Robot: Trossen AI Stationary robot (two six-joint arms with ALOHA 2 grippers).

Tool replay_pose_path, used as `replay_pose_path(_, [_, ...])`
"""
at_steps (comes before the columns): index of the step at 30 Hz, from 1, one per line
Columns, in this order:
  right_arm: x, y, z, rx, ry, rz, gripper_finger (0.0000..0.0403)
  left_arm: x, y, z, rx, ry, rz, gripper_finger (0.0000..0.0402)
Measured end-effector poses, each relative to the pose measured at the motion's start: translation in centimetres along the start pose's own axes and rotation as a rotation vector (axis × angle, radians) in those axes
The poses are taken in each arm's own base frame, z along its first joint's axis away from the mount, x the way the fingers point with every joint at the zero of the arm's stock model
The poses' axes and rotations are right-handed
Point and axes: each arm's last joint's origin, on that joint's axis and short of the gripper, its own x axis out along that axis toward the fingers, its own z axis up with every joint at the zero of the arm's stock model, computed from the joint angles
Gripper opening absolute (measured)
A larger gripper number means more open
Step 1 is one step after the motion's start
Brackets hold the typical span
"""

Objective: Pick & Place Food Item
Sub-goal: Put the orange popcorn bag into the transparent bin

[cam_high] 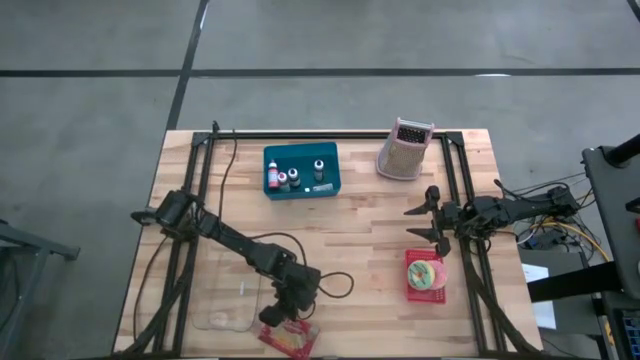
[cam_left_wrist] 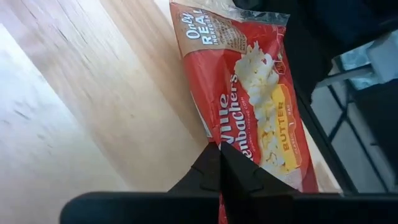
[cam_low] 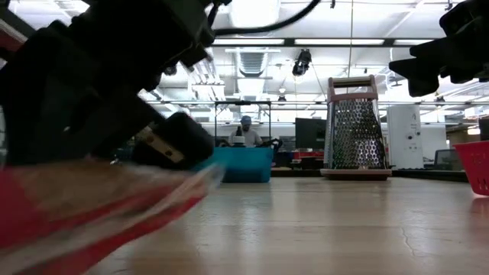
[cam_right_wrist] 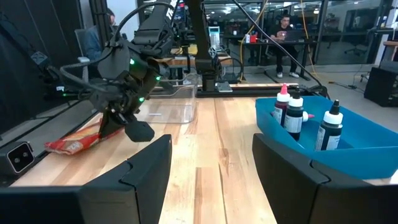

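A red popcorn bag (cam_left_wrist: pixel 255 93) with a yellow "BUTTER" label is held tilted near the table's front edge (cam_high: pixel 292 342). The right wrist view shows it far off (cam_right_wrist: pixel 73 144). My left gripper (cam_left_wrist: pixel 220 149) is shut on the bag, reaching down over it (cam_high: pixel 284 320). At the right side of the table my right gripper (cam_high: pixel 424 221) is open with nothing between its fingers (cam_right_wrist: pixel 211 163). My left gripper pinches the bag's long side edge (cam_left_wrist: pixel 214 138) between its two fingers, whose tips meet on the wrapper. The fingers slant down from the table's far left and lie across that edge. The bag is partly lifted off the table.
A clear plastic container (cam_high: pixel 230 300) lies just left of the bag. A teal bin (cam_high: pixel 300 168) with small bottles and a box grater (cam_high: pixel 404 148) stand at the back. A red basket (cam_high: pixel 425 272) with food sits right of centre. The table's front edge is close to the bag.
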Motion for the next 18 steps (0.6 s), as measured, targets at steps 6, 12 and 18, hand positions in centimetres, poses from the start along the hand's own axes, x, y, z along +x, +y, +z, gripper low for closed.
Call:
replay_pose_path(6, [0.0,0.0,0.0,0.000,0.000,0.000,0.0219,-0.8,-0.4,0.7,0.064,-0.051,0.050,0.0001])
replay_pose_path(12, [0.0,0.0,0.0,0.000,0.000,-0.003,0.0219,-1.5,-0.7,1.2,0.115,-0.079,0.119,0.0000])
replay_pose_path(18, [0.0,0.0,0.0,0.003,0.001,-0.003,0.0219,-2.7,-1.1,1.8,0.154,-0.120,0.242,0.0000])
